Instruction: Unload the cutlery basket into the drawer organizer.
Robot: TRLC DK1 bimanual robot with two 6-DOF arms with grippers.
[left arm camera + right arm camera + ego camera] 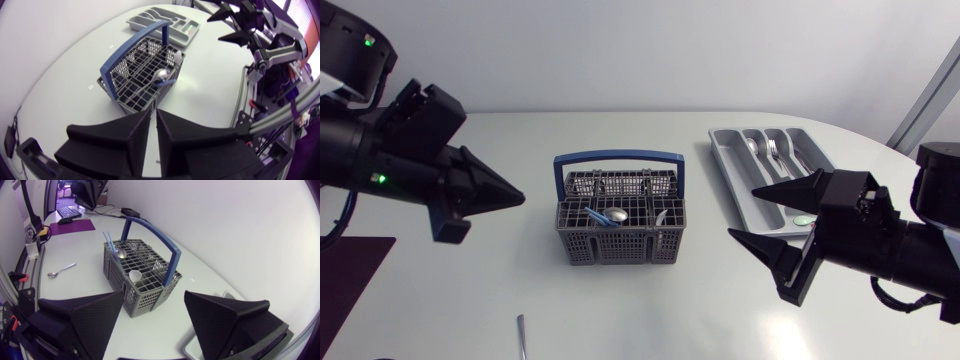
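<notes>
The grey cutlery basket point(618, 215) with a blue handle stands mid-table. It holds a spoon point(617, 214), blue-handled pieces point(594, 215) and a white piece. The grey drawer organizer point(745, 175) lies at the back right with forks and a spoon point(752, 146) in its slots. My left gripper point(515, 198) hovers left of the basket, shut and empty; in the left wrist view the left gripper point(153, 116) points at the basket point(142, 72). My right gripper point(748, 212) hangs open and empty between basket and organizer; in the right wrist view the right gripper point(154, 294) faces the basket point(142, 275).
A loose spoon point(521, 335) lies on the table near the front edge, left of the basket, and the same spoon point(61, 270) shows in the right wrist view. A dark mat point(350, 275) covers the table's front left corner. A small pale round piece point(804, 219) sits in the organizer's near end.
</notes>
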